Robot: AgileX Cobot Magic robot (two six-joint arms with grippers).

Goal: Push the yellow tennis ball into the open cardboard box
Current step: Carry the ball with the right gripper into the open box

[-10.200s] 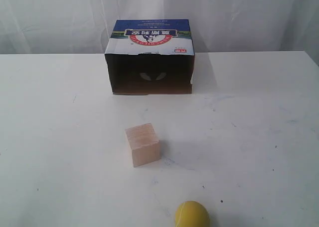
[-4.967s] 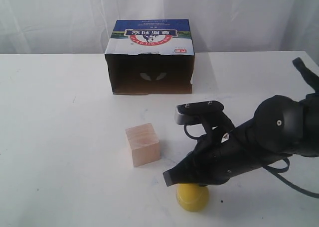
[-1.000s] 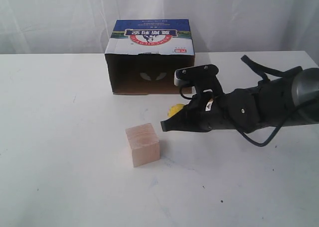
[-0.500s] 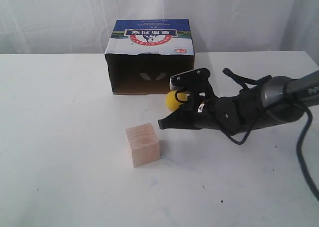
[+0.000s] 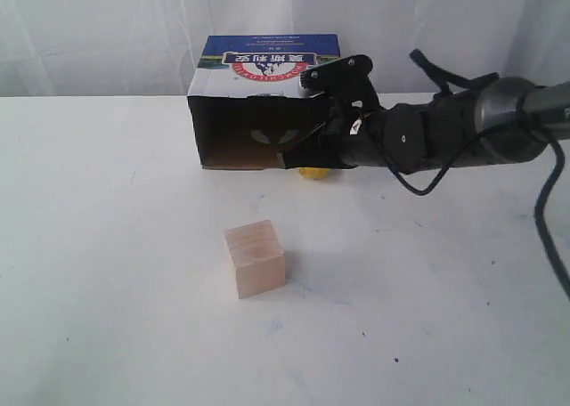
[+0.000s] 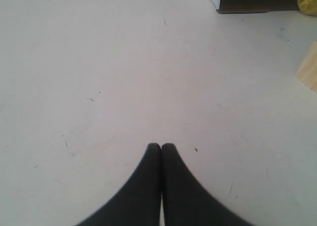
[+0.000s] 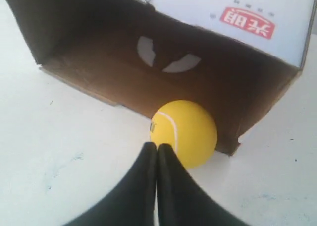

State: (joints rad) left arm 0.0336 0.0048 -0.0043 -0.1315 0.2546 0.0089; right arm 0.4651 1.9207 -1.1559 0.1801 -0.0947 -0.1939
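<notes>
Exterior view first. Can see the open cardboard box [image 5: 267, 60] lying on its side at the back of the white table [image 5: 107, 246], with the dark opening toward the camera and the blue-and-white printed panel on top. Only catching a sliver of the yellow tennis ball [image 5: 313, 172], down on the table right at the front edge of that opening, toward its right end, mostly hidden by the right gripper [image 5: 290, 161]. Can't tell how the jaws stand from here, just seeing a dark tip stretched across the front of the opening. Also got a pale wooden cube [image 5: 256, 259] out front, well apart from box and ball.

Left wrist view next. Showing the left gripper [image 6: 161, 147] with both tips pressed together and nothing between them, over bare table. Can just make out the ball, a corner of the box and a corner of the cube at the frame edge, all well apart from this gripper.

Right wrist view last. Showing the right jaws closed tight too, tips together and empty, right up against the ball. Seeing the ball parked at the lip of the opening, near one side wall, with the dark inside and two pale cut-outs behind it. Not fully inside the box yet.
</notes>
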